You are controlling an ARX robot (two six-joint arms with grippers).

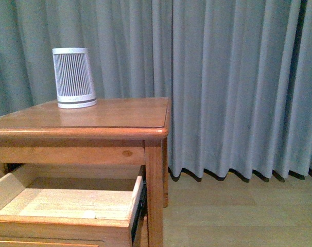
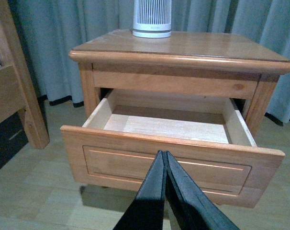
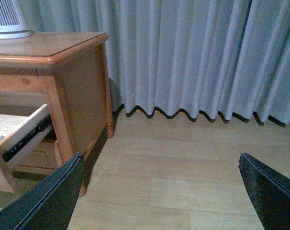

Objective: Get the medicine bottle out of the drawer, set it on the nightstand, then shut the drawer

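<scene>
The nightstand (image 1: pixel 120 116) stands before the curtain, and its upper drawer (image 1: pixel 58 226) is pulled out. A small pale shape (image 1: pixel 89 214) lies on the drawer's floor just behind its front; it may be the medicine bottle, but too little shows to be sure. In the left wrist view the open drawer (image 2: pixel 169 163) shows a light wood floor, and the bottle is hidden behind its front. My left gripper (image 2: pixel 162 153) is shut and empty, close before the drawer front. My right gripper (image 3: pixel 161 158) is open and empty over the floor, to the right of the nightstand (image 3: pixel 63 48).
A white ribbed device (image 1: pixel 73 77) stands at the back left of the nightstand top. A wooden bed frame (image 2: pixel 20 96) stands to the nightstand's left. Grey curtains (image 1: pixel 238 87) hang behind. Wood floor (image 3: pixel 173 167) lies to the right.
</scene>
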